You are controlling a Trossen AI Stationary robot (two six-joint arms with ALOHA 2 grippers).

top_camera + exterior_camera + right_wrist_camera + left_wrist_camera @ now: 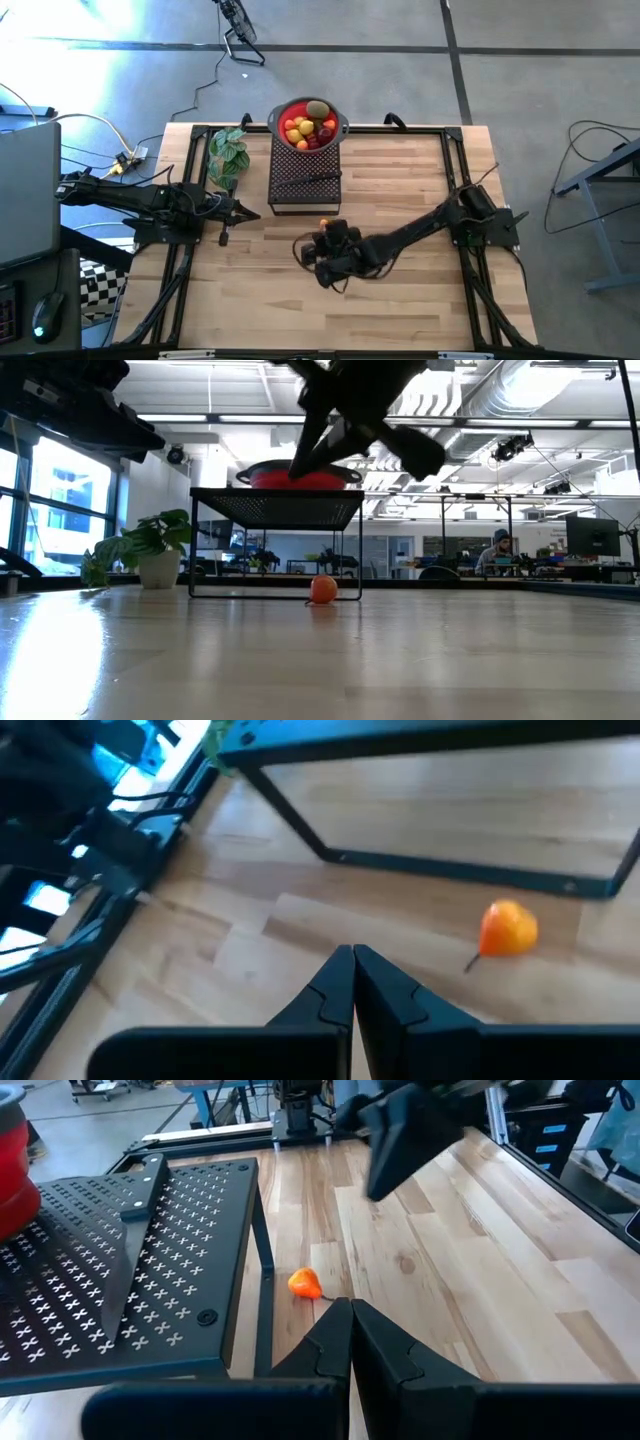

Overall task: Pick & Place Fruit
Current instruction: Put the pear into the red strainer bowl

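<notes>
A small orange fruit (323, 222) lies on the wooden table just in front of the black perforated rack (305, 175), with nothing touching it. It also shows in the right wrist view (509, 928), the left wrist view (305, 1283) and the low view (323, 589). A red bowl (307, 122) holding several fruits stands on the rack's far end. My right gripper (352, 958) hangs shut above the table, a little to the near side of the orange fruit. My left gripper (350, 1308) is shut, at the table's left beside the rack.
A black-handled knife (310, 180) lies on the rack's top. A green leafy plant (228, 152) stands left of the rack. Bare wood stretches to the near side and right of the orange fruit. Black frame rails (455, 170) border the table.
</notes>
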